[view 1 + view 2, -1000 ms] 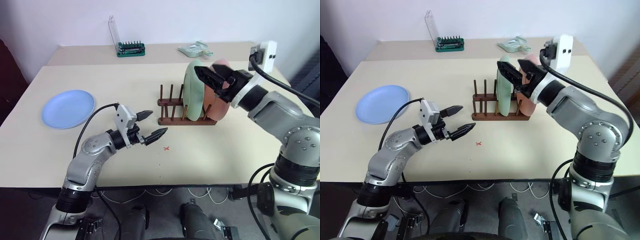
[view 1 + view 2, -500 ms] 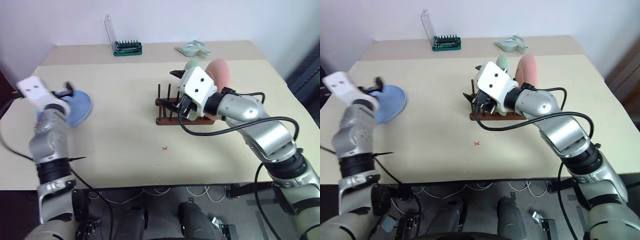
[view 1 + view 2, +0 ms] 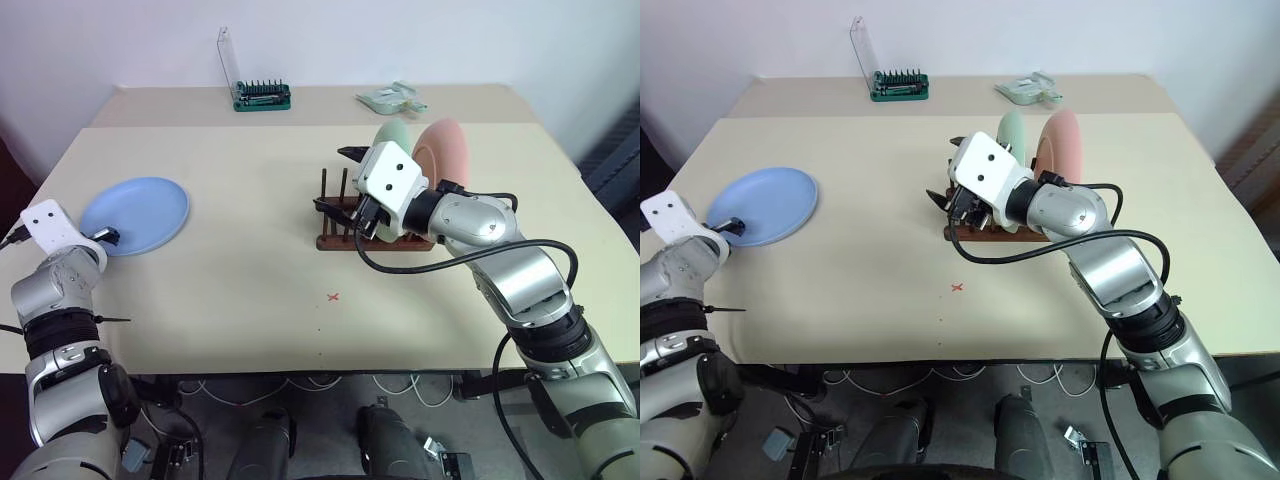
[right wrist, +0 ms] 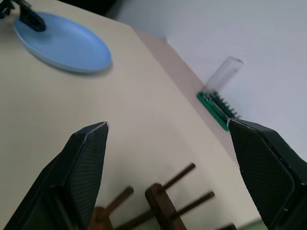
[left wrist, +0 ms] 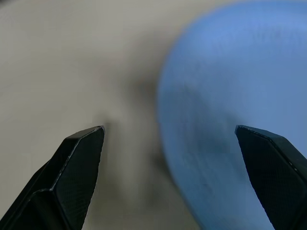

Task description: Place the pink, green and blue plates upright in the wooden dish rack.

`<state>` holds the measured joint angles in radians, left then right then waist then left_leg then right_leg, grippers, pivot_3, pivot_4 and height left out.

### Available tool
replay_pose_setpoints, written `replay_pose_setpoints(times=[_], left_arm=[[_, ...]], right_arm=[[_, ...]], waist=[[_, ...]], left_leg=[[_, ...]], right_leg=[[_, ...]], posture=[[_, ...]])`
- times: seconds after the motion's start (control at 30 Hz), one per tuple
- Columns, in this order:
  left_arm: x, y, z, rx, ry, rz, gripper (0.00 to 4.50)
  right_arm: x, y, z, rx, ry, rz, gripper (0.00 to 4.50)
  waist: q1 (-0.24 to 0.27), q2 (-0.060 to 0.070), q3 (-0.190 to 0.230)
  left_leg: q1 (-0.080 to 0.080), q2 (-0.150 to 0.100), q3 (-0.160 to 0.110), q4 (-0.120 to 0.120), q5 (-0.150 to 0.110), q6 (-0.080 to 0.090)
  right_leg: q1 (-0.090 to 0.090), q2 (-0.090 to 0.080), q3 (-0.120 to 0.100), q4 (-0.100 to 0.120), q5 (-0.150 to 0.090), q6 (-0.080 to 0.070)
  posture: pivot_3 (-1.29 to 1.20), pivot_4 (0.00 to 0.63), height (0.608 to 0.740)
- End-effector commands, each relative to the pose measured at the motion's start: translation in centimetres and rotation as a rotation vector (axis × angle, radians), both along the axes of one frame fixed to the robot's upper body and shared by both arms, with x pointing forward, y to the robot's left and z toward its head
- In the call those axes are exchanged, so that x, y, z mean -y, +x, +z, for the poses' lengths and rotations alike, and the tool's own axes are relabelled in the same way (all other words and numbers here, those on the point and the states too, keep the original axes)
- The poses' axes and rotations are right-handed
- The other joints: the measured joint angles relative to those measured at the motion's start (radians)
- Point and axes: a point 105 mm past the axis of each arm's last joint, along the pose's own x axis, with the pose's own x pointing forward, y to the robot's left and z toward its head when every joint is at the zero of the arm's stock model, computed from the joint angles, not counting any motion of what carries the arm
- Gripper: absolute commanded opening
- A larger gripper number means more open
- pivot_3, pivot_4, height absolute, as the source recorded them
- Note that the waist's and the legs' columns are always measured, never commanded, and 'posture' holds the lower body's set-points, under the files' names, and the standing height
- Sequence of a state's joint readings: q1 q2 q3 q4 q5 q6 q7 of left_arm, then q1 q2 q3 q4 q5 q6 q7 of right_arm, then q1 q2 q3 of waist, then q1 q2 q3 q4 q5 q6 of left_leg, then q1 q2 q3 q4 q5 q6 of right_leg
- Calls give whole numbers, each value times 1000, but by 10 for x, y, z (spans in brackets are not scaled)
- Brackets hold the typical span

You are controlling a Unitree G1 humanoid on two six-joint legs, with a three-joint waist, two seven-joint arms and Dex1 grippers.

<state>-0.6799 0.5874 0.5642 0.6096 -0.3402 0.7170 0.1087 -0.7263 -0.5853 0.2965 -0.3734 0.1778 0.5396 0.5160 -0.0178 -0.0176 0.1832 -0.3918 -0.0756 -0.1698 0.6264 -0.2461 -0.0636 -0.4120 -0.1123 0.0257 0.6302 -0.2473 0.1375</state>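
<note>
Beige table (image 3: 250,250) carried the rack (image 3: 345,238) at centre, green plate (image 3: 392,138) and pink plate (image 3: 445,150) already upright in it, so only the blue plate (image 3: 135,215) lay flat at our left. Our left gripper (image 5: 172,158) straddled its rim, jaws wide, holding nothing. Our right gripper (image 4: 168,163) hovered wide and empty over the rack's free pegs.
</note>
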Motion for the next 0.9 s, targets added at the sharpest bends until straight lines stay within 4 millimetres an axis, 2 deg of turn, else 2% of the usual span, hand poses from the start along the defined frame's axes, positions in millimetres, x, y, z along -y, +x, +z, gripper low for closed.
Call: replay_pose_setpoints(times=[0.03,0.1,0.3,0.4,0.5,0.57,0.6,0.8,0.9], left_arm=[[-8,3,11,51,-22,1,3970],[-10,4,14,78,-23,22,3235],[-12,4,17,112,-27,56,71],[-6,8,27,172,-30,45,25],[15,21,77,413,12,-31,25],[59,27,134,644,97,-173,25],[78,26,151,712,135,-228,25],[168,12,191,900,260,-458,25],[208,1,200,946,315,-568,25]], right_arm=[[1,-8,14,59,26,2,4086],[3,-8,12,57,21,-6,4086],[4,-8,10,54,18,-14,4086],[4,-7,10,57,8,-16,4086],[4,-5,9,83,-28,-16,4086],[0,-4,10,141,-75,-4,4086],[-2,-3,10,163,-91,1,4086],[-17,-2,12,343,-205,47,4086],[-24,3,12,467,-280,33,4086]], waist=[[-1,0,0],[0,0,0],[1,0,0],[1,0,0],[8,-2,0],[10,-5,0],[10,-6,1],[-4,-6,1],[-8,-6,1]], left_leg=[[0,0,0,0,0,0],[0,0,0,0,0,0],[0,0,0,0,0,0],[0,0,0,0,0,0],[0,0,0,0,0,0],[-1,0,-1,1,0,0],[-2,-1,0,1,1,-1],[0,-1,3,0,2,-4],[0,0,3,0,2,-4]], right_leg=[[0,0,0,0,0,0],[0,0,0,0,0,0],[0,0,0,0,0,0],[0,-1,0,0,0,0],[0,-1,0,0,0,0],[0,-1,-1,-1,0,0],[0,-1,-1,-1,0,0],[0,-2,0,-1,0,0],[0,-1,0,0,0,0]], posture=[[0,150,740],[0,150,740],[0,150,740],[0,150,740],[0,150,740],[0,150,740],[0,150,740],[0,150,740],[0,150,740]])
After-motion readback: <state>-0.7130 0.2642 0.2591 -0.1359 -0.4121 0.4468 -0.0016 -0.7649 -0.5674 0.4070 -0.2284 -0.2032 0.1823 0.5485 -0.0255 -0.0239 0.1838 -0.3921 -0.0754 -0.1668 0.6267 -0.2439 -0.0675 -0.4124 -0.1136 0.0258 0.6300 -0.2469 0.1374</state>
